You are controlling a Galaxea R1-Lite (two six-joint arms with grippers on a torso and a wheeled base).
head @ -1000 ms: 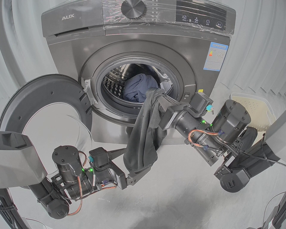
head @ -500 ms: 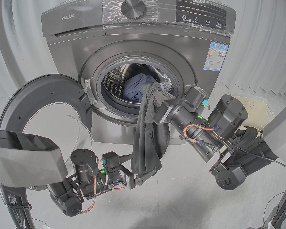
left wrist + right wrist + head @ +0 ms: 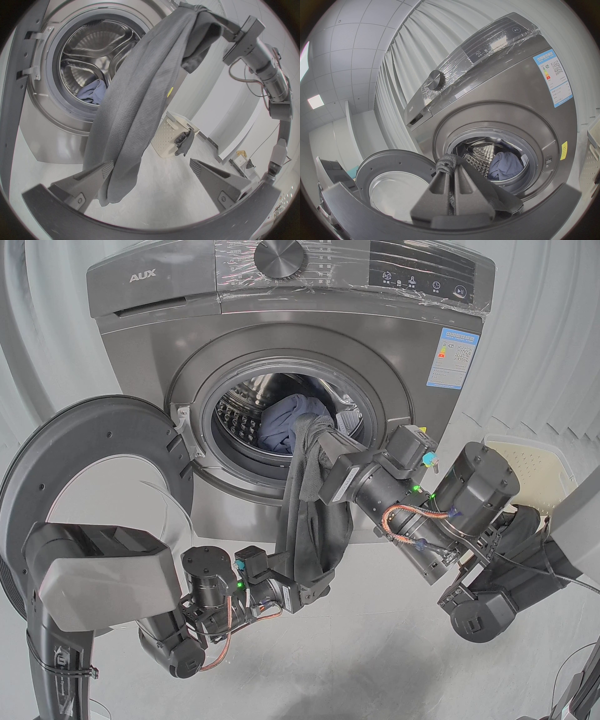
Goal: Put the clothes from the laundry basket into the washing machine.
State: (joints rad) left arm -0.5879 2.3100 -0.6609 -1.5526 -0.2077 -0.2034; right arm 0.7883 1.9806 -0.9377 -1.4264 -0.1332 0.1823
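one dark garment (image 3: 307, 518) dangles — clamped in the right gripper (image 3: 452, 175).

Looks like a test lab, not a home — pale curtains (image 3: 550, 365) all round, tiled office ceiling (image 3: 347, 40), bare floor (image 3: 375, 646), plastic film (image 3: 350, 290) on the washing machine (image 3: 144, 359).

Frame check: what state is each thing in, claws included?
washing machine door: swung fully open.
drum: holds a blue garment.
right claw: shut on the dark grey garment.
dark grey garment: hangs from the right claw, outside the drum's mouth.
left claw: open, the garment's lower end against one finger.
laundry basket: a dark garment draped over its rim.
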